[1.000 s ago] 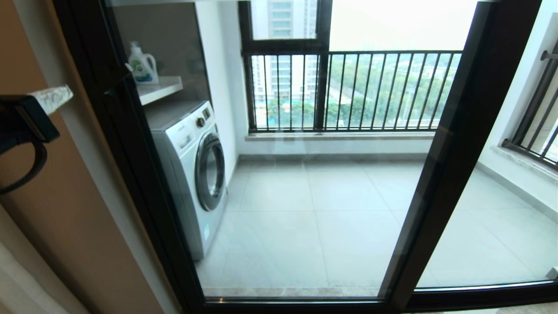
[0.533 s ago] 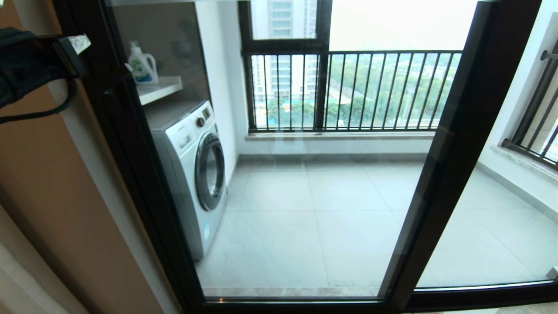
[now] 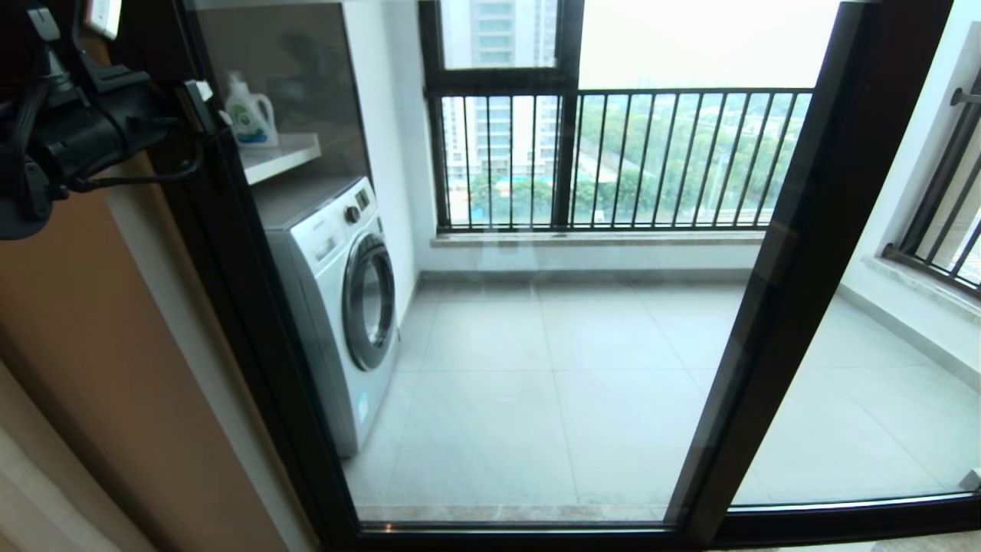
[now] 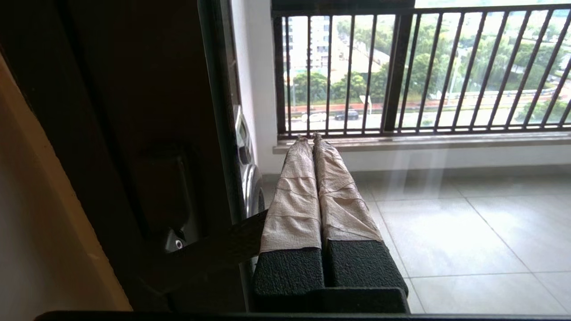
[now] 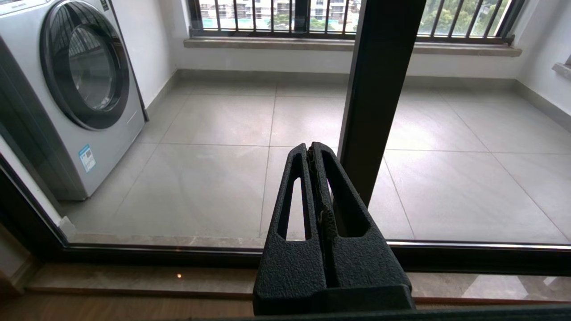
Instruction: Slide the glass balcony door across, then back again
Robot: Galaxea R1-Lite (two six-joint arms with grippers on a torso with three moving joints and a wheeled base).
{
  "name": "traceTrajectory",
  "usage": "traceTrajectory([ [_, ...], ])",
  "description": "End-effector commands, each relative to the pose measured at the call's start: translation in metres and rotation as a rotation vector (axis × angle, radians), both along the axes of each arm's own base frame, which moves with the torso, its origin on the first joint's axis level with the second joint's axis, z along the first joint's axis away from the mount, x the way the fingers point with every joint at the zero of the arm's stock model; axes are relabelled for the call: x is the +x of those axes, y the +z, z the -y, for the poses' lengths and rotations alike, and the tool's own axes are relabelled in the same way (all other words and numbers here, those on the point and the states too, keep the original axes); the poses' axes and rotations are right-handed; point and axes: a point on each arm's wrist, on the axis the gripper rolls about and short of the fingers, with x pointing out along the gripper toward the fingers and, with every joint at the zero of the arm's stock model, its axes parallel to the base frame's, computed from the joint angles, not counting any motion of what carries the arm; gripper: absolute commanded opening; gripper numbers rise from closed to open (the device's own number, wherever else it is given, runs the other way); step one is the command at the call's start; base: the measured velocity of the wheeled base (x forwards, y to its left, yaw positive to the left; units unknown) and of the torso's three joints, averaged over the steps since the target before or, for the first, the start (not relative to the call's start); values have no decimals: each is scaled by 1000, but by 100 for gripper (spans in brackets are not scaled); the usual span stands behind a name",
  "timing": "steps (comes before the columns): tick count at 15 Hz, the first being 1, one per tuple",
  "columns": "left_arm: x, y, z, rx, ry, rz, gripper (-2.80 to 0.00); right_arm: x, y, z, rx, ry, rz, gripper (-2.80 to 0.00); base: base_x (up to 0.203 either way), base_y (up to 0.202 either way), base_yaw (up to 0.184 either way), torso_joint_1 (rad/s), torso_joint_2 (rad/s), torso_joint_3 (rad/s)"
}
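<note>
Left gripper (image 4: 312, 139) is up at the far left, close to the glass balcony door (image 3: 536, 345); its two wrapped fingers (image 4: 296, 196) are pressed together and hold nothing. The tips point at the glass just right of the left upright, beside the small latch handle (image 3: 205, 149). The door fills the opening from that upright to the slanted black post (image 3: 797, 253) on the right. I judge the reach to the handle is in hand; the next move calls for hooking it and pushing sideways. Right gripper (image 5: 314, 149) waits low near the sill, fingers together, empty.
</note>
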Motion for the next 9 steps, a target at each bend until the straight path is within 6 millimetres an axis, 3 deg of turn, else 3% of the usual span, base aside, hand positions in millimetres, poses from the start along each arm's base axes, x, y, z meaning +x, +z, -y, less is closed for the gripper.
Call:
traceTrajectory([
  [1,15,-14,-3,-5,2,-33,-280,1,-3,0,0,1,-13,-280,0,0,0,0,0,0],
  [9,20,-34,-3,-11,22,-88,-280,1,-3,0,-1,1,-13,-280,0,0,0,0,0,0],
])
